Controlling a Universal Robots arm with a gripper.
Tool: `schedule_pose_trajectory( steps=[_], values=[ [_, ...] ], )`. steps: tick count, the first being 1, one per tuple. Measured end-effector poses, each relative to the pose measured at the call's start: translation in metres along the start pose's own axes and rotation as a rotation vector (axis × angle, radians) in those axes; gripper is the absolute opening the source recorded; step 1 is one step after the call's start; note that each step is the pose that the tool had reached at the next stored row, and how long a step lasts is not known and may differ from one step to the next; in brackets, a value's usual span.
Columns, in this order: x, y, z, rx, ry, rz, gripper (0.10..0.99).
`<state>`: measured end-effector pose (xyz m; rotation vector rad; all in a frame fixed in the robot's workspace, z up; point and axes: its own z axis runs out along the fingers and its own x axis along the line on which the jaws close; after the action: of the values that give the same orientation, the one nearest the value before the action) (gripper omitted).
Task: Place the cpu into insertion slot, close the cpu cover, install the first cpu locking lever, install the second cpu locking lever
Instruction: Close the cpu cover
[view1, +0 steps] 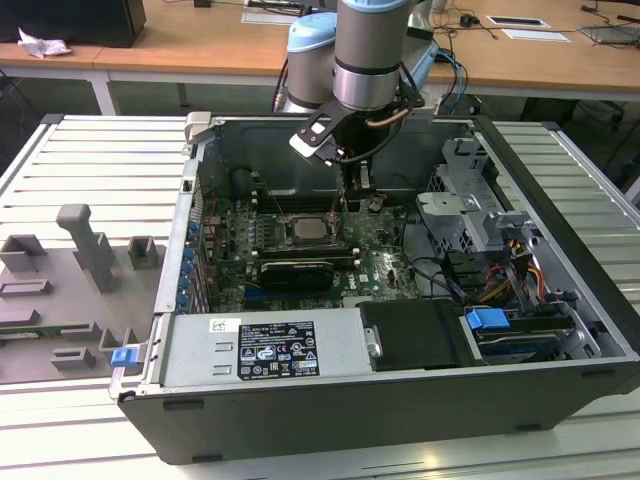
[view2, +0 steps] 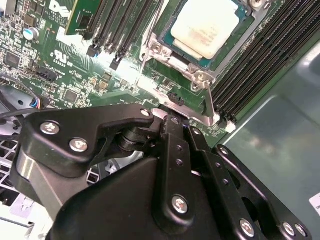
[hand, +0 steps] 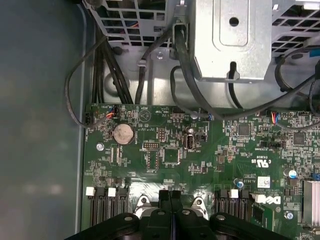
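Note:
The cpu (view2: 205, 22), a pale square chip, lies in its socket on the green motherboard (hand: 165, 150), also seen as the cpu (view1: 303, 230) in the exterior view. The shiny cpu cover (view2: 199, 76) stands open beside it. A thin wire locking lever (view2: 210, 100) runs along the socket edge. My gripper (hand: 170, 196) is shut, fingers pressed together, directly over the socket's edge. Its tips meet a silver metal tab (view2: 159, 113); I cannot tell whether anything is pinched. In the exterior view my gripper (view1: 347, 205) hangs just to the right of the socket.
Black memory slots (view2: 260, 55) flank the socket. A metal drive cage (hand: 230, 40) and black cables (hand: 185, 65) lie beyond the board. A long black card (view1: 295, 272) and the power supply (view1: 265, 350) sit nearer the case front. Grey fixtures (view1: 90, 250) stand outside.

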<state>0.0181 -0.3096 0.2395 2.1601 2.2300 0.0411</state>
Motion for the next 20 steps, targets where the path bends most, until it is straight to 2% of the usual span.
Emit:
schedule_pose_trajectory(
  steps=[20],
  values=[
    [0.0006, -0.0174, -0.0007, 0.0, 0.0, 0.0, 0.106]
  ],
)
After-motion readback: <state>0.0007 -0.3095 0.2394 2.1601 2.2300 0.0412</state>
